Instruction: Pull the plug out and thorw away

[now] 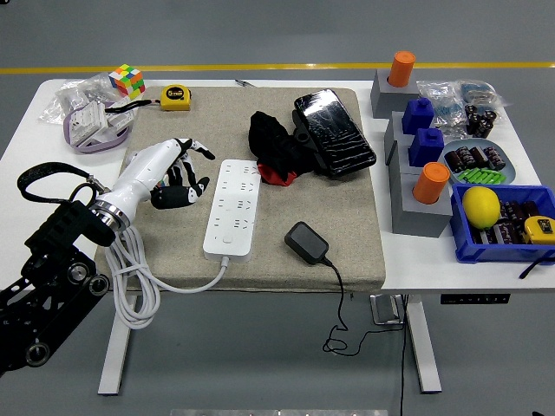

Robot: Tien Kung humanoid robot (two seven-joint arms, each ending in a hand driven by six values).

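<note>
At the left of the frame the left robot hand point(173, 172) hovers over the grey mat point(347, 234), fingers loosely spread and holding nothing. Just to its right lies the white power strip point(231, 206). The black plug point(307, 243) rests at lower centre, its cord hanging off the surface point(434, 260).

Open mat point(347, 217) between power strip point(232, 206) and adapter point(307, 242).
</note>
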